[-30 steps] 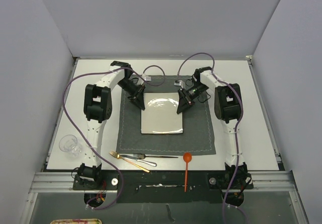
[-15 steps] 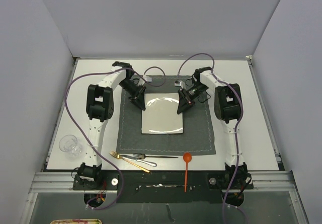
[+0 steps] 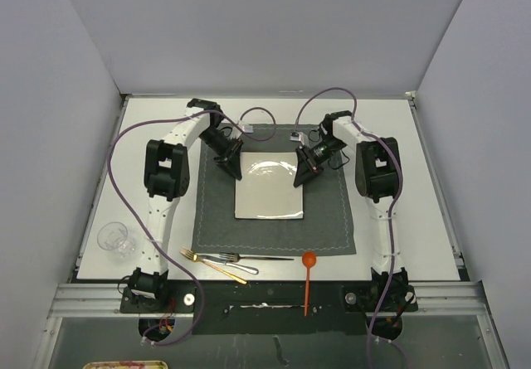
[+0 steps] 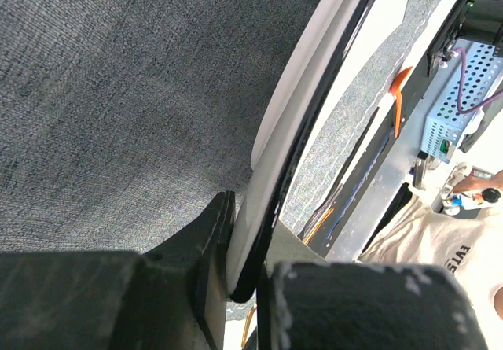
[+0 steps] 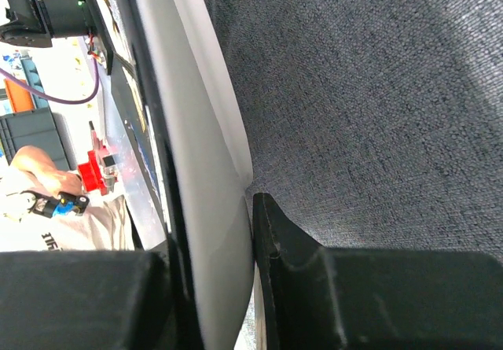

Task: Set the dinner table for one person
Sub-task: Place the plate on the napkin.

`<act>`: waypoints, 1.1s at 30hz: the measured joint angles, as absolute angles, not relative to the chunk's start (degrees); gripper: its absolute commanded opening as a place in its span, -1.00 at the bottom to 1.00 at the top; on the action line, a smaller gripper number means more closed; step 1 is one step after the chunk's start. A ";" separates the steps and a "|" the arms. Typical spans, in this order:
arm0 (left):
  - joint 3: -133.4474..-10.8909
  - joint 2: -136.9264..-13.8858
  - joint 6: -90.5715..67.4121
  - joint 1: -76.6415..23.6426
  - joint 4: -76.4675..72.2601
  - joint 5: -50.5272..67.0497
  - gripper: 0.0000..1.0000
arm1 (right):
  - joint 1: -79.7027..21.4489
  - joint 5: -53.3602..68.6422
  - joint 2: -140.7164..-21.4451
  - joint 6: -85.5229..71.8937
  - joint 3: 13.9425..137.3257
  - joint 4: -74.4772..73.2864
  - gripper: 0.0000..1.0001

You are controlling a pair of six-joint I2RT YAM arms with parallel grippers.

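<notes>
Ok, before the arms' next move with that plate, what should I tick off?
1. Grip of left pincer shut on the plate rim: ok.
2. Grip of right pincer shut on the opposite rim: ok.
3. The plate inside the placemat borders: ok.
4. The plate lying flat on the placemat: cannot tell.
5. The cutlery, orange spoon and glass apart from the plate: ok.

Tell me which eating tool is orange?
The spoon with the round orange bowl, lying alone on the right at the near edge. The gold utensil and the silver fork lie together further left and are metal-coloured.
</notes>
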State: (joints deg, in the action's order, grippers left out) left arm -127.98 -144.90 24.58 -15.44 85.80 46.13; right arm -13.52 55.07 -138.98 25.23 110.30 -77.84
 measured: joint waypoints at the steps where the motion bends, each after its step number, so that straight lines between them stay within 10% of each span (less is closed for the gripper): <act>1: -128.03 -144.94 24.53 -15.49 85.82 46.13 -1.00 | -13.47 55.02 -138.98 25.23 110.28 -77.84 -1.00; 33: -130.02 -147.37 23.31 -15.62 86.74 46.39 -1.00 | -13.41 53.17 -138.98 22.17 110.21 -78.30 -1.00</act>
